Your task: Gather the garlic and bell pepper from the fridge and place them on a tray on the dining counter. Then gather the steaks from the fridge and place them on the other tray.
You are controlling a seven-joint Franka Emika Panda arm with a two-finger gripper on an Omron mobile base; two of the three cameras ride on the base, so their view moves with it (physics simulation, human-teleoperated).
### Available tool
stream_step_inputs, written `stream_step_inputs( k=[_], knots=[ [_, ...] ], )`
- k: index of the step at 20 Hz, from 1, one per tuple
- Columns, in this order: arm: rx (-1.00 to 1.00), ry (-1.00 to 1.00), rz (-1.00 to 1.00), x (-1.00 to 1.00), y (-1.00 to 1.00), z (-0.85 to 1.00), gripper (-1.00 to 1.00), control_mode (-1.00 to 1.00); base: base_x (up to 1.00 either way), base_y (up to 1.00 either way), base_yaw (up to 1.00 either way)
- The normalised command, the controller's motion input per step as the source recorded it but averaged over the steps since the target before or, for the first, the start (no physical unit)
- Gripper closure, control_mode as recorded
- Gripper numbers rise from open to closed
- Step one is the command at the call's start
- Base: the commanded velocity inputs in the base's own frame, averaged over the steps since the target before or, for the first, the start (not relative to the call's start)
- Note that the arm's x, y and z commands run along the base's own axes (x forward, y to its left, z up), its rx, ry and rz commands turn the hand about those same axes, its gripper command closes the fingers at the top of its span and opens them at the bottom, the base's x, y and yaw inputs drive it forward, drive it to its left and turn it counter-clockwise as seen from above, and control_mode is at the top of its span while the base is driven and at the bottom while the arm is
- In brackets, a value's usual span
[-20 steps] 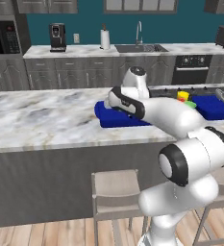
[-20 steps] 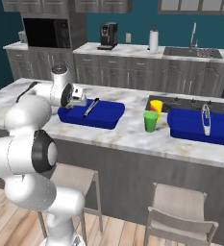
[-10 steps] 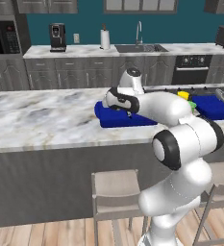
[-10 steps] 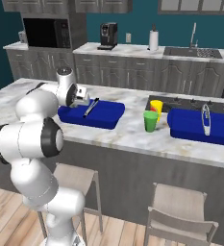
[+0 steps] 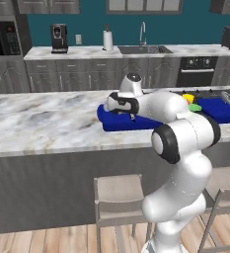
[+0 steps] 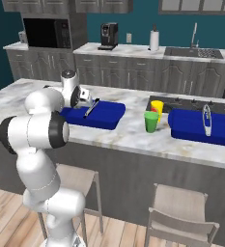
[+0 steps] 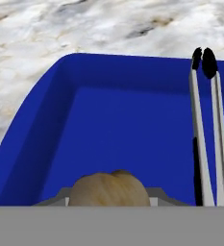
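The end effector [image 5: 112, 105] hangs low over the near blue tray [image 5: 117, 122] on the marble worktop [image 5: 42, 123], at the tray's left end as the left base view shows it. In the hand view a pale brown garlic bulb [image 7: 108, 190] sits between the two grey fingers [image 7: 60, 197], which press close against its sides — the end effector is closed on the garlic, with the tray floor [image 7: 128, 129] spread out beyond it. Whether the bulb already touches the tray floor cannot be told.

A pair of metal tongs [image 7: 208, 129] with black tips lies inside the same tray, along its right side in the hand view, well apart from the garlic. From the right base view the tongs [image 6: 91, 107] lie across the tray [image 6: 102, 113], just beside the end effector [image 6: 87, 100].

Farther along the worktop stands a second blue tray [image 6: 201, 126] with another pair of tongs [image 6: 206, 119] resting in it. Between the two trays stand a green cup [image 6: 151, 121] and a yellow cup [image 6: 157, 108], the yellow one behind the green — both upright.

Two stools [image 6: 184, 217] stand on the wooden floor in front of the worktop. On the back counter are a coffee machine [image 6: 108, 36], a paper towel roll [image 6: 154, 41] and a sink tap [image 6: 194, 34].
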Motion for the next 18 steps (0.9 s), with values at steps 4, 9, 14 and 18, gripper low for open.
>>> stream_step_inputs(
  k=[4, 9, 14, 18],
  knots=[
    [0.0, 0.0, -0.02, 0.28, 0.0, -0.2, 1.0, -1.0, 0.0, 0.0, 0.0],
    [0.0, 0.0, -0.02, 0.29, 0.0, -0.18, 1.0, -1.0, 0.0, 0.0, 0.0],
    [0.0, 0.0, -0.02, 0.29, 0.0, -0.16, 1.0, -1.0, 0.0, 0.0, 0.0],
    [0.0, 0.0, -0.02, 0.28, 0.0, -0.08, -1.0, -1.0, 0.0, 0.0, 0.0]
  ],
)
